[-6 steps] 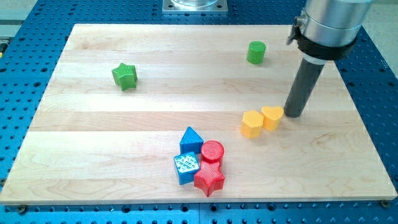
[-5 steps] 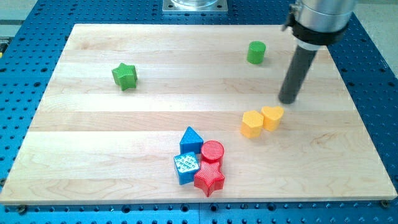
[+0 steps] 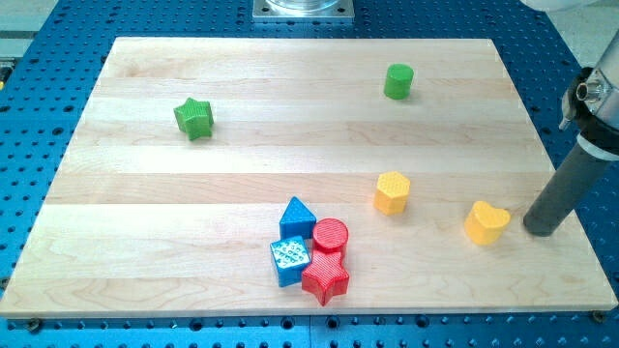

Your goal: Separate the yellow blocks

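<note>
No claw to clench or release here, only a straight dark rod; nothing grasped. My tip [image 3: 542, 230] down at the view's right, close to the right edge of the wooden board [image 3: 290, 97], just beside the yellow heart block [image 3: 486, 222] on its right side; touching or barely apart, cannot tell. Yellow hexagon block [image 3: 392, 192] to the view's left of the heart and a little higher, clear board between the two. Judged from that gap, separating looks largely done. For more spacing, best not to push leftward from here, since that would send the heart back toward the hexagon; better to circle round to the hexagon's right side and nudge it leftward, steering above the cluster of blue triangle [image 3: 298, 213], red cylinder [image 3: 331, 235], blue cube [image 3: 290, 261] and red star [image 3: 326, 279]. Short, centred pushes to avoid spinning it. Green cylinder [image 3: 397, 81] and green star [image 3: 193, 117] far off, no concern
</note>
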### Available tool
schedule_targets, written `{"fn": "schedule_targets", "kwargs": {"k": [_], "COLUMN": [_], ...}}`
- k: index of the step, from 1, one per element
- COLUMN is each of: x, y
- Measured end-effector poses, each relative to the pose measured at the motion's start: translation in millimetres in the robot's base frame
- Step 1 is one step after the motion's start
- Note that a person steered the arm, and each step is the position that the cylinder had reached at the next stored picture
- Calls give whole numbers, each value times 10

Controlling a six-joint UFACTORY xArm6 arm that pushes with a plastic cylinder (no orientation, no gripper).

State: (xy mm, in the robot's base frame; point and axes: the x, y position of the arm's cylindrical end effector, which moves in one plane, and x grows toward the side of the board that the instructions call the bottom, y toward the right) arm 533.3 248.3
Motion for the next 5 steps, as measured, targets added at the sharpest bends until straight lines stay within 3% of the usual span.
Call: {"fn": "schedule_targets", "kwargs": {"k": [2,3,4,5], "x": [-233,-127,40,52], "y": [-1083,-1140,-654,-536]}}
